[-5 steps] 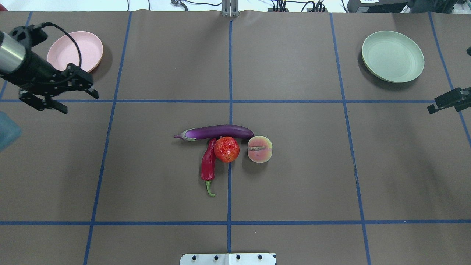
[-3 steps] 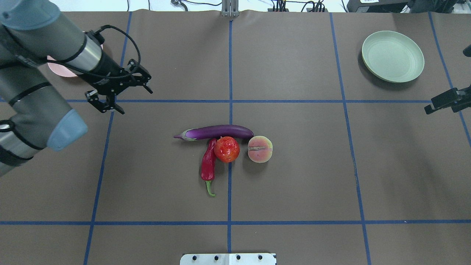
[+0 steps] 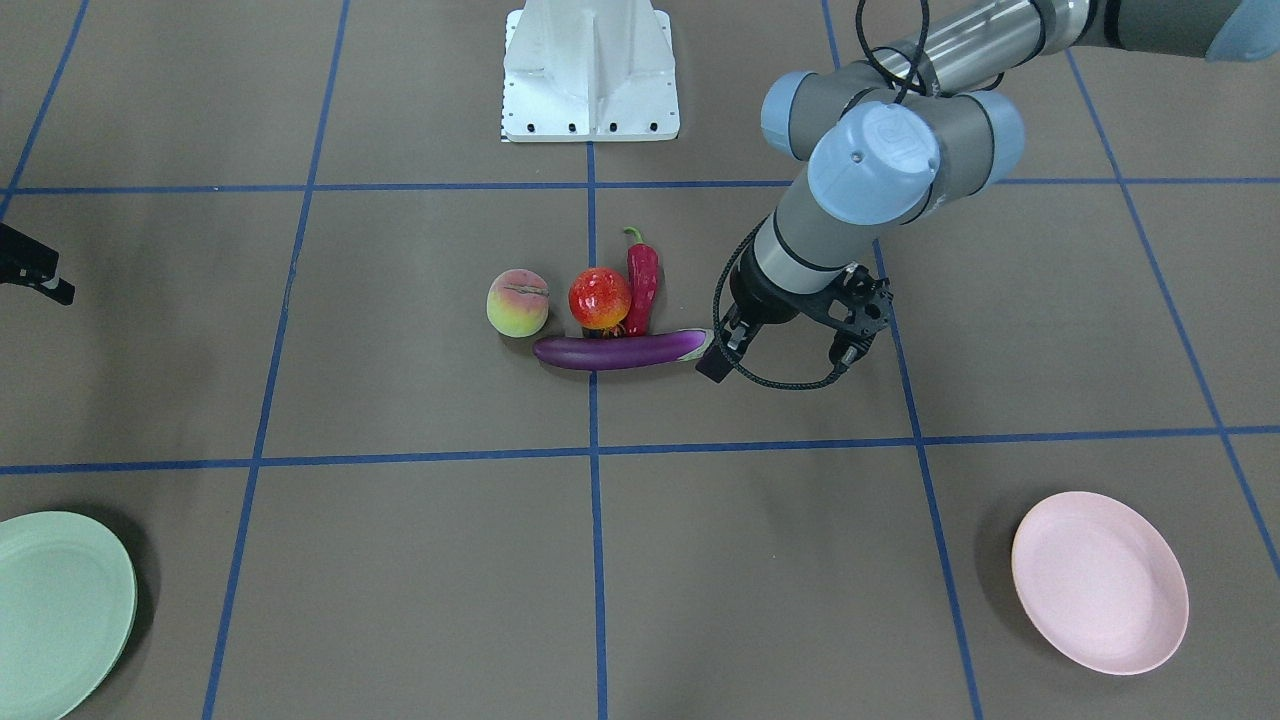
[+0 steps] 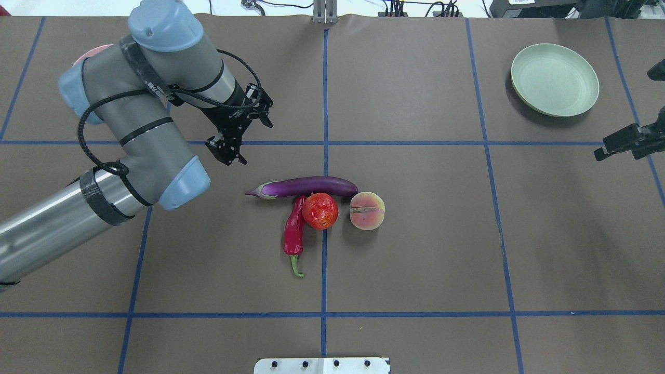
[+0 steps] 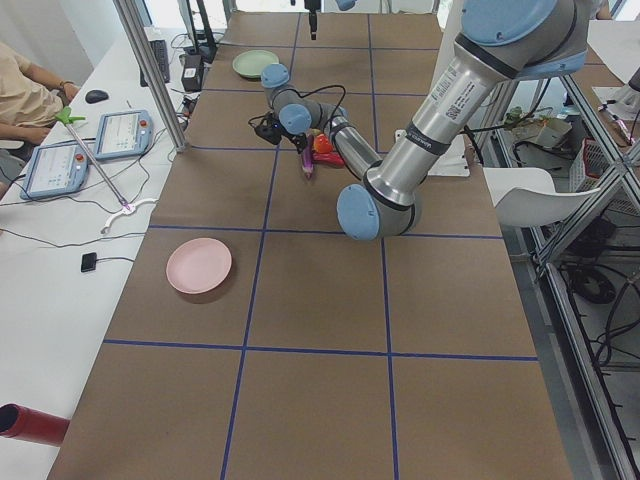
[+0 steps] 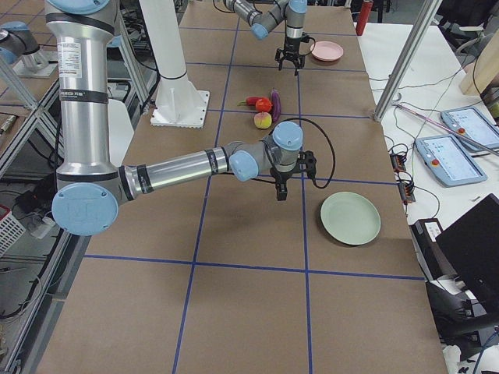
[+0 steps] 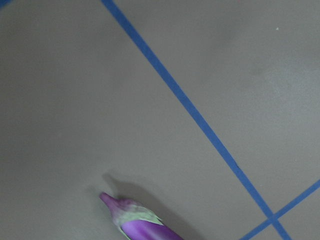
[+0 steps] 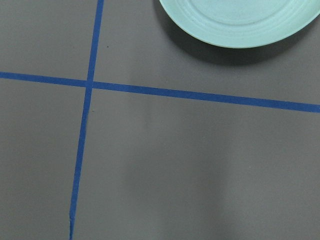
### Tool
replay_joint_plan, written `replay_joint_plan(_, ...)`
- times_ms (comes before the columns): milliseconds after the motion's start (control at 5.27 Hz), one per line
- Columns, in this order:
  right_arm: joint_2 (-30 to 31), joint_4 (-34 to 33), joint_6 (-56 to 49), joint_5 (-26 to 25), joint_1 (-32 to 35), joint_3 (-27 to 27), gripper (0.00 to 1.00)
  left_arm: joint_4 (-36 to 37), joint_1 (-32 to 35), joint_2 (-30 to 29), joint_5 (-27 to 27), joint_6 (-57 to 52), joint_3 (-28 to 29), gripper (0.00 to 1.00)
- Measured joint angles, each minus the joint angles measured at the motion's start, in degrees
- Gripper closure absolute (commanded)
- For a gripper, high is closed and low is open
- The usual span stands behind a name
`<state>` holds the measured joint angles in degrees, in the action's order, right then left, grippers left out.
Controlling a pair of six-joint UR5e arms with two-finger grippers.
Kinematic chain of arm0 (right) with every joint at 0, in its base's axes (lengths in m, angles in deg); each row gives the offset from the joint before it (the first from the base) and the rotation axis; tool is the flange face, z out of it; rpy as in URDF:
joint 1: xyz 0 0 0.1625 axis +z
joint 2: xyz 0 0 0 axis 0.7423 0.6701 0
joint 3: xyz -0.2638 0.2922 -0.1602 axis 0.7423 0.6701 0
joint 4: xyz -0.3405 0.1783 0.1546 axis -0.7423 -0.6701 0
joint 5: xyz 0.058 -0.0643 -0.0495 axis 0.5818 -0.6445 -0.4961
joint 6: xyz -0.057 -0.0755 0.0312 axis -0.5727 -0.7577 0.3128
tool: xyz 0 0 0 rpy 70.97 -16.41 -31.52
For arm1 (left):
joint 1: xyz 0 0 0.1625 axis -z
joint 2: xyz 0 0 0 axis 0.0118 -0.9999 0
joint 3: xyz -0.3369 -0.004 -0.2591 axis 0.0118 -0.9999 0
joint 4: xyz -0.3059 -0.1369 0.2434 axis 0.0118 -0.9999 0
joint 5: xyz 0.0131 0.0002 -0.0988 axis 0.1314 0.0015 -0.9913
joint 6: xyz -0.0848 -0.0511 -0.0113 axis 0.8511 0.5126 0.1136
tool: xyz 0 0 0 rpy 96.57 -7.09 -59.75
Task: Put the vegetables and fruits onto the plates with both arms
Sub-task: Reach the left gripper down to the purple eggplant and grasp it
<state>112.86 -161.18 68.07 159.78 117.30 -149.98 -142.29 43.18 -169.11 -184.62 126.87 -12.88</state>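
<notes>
Step in hand, as judged: left arm's approach for the first pick. Nothing had been plated.

- All four items were clustered mid-table (image 4: 415, 259). The eggplant (image 4: 304, 186) lay crosswise, with the chili pepper (image 4: 294, 228) and the pomegranate-like fruit (image 4: 320, 210) tucked against its robot-side flank. The peach (image 4: 367, 210) sat just beside the fruit, at the eggplant's blunt end.
- Pink plate (image 3: 1100, 585) and green plate (image 4: 555, 79) were both bare, at the far corners, well apart from the cluster.
- Left gripper (image 4: 248, 141) was seen spread wide and empty, near the eggplant's cap end but not yet over it. Only the cap tip was caught at the bottom edge of the left wrist view.
- Right gripper (image 4: 626, 143) was parked near the green plate and cut off by the frame edge. It was spread wide. Only bare mat and the plate rim were shown in its wrist view.

Next move, as judged: the left gripper has to be centred over the eggplant, with the jaws set across its narrow width, then lowered. The cap half looks like the better grasp spot, since the flank there is free. Further along, the finger on the robot side would be blocked by the chili and the round fruit. Which plate takes vegetables is not given by the task.
</notes>
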Motion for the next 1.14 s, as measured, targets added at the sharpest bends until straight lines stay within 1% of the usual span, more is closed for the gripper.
replay_joint_plan(190, -0.04, 0.01, -0.03, -0.13, -0.02, 0.19, 0.00, 1.44, -3.13, -1.10, 3.86, 4.53, 1.85, 0.00)
replay_joint_plan(380, -0.43, 0.01, -0.05, -0.30, -0.06, 0.58, 0.00, 1.86, -5.18, -2.23, 5.91, 7.97, 5.14, 0.00)
replay_joint_plan(570, -1.04, 0.07, -0.05, -0.38, -0.09, 1.17, 0.00, 1.95, -6.03, -3.83, 6.71, 10.24, 8.40, 0.00)
replay_joint_plan(759, -1.32, 0.22, -0.05, -0.41, -0.08, 1.40, 0.00, 1.97, -6.68, -4.84, 7.10, 11.52, 10.27, 0.00)
replay_joint_plan(1139, -1.62, 0.35, 0.02, -0.92, -0.09, 1.49, 0.00, 2.15, -8.31, -5.17, 7.37, 13.06, 11.06, 0.00)
